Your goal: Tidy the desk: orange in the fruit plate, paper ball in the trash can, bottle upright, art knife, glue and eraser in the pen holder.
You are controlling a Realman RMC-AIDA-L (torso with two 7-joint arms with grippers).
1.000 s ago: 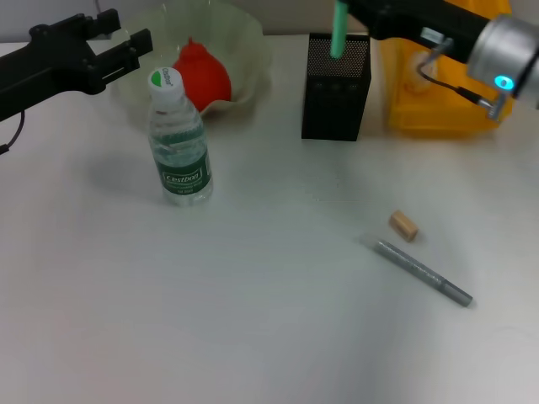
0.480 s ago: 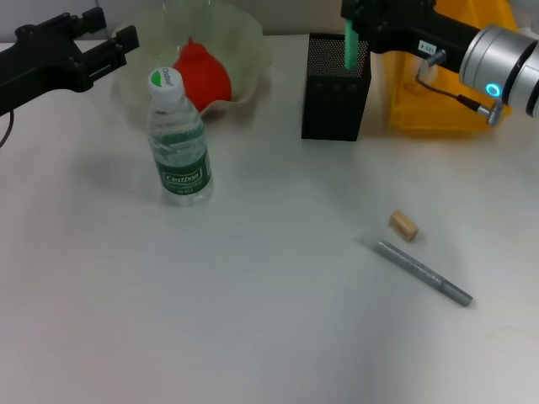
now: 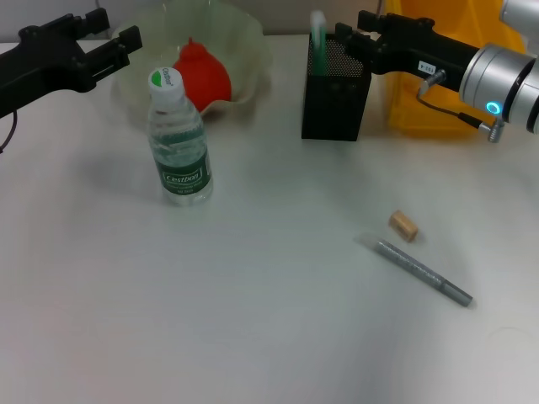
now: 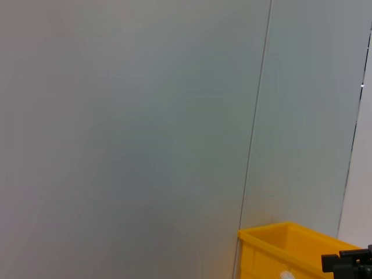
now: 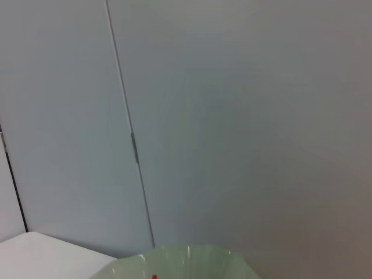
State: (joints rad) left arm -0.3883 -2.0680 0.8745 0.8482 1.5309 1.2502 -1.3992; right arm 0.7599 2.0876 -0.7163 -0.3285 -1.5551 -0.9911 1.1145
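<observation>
White bench (image 3: 253, 320) underfoot, pale and bare toward the near edge. Nearest, toward the right: grey knife (image 3: 424, 273) lying flat on a slant, with tan eraser (image 3: 403, 225) just beyond its far end, apart from it. Further back on the left: bottle (image 3: 178, 141) upright, cap on. Behind that: plate (image 3: 244, 46) holding orange (image 3: 202, 71), far rim cut off at the frame's top. Left hand (image 3: 109, 42) parked beside the plate's left side, raised, fingers well apart, gripping nothing. Mid-back: holder (image 3: 335, 93) with green glue stick (image 3: 318, 38) standing in it at the left wall, white top poking above the rim, lower part hidden by mesh. Right hand (image 3: 354, 42) just right of the stick at the holder's far rim, fingers spread and off the stick; fingertips partly hard to make out against the black mesh. Furthest back right: yellow can (image 3: 421, 109), mostly covered by the right arm, top cropped.

Left wrist view: mostly grey wall panels, plus can (image 4: 273, 250) corner with a small white bit inside, too little seen to name; a black piece at the picture's edge. Right wrist view: wall panels, bench corner, plate (image 5: 180, 264) rim and a red speck of orange (image 5: 154, 276); own fingers unseen in both.
</observation>
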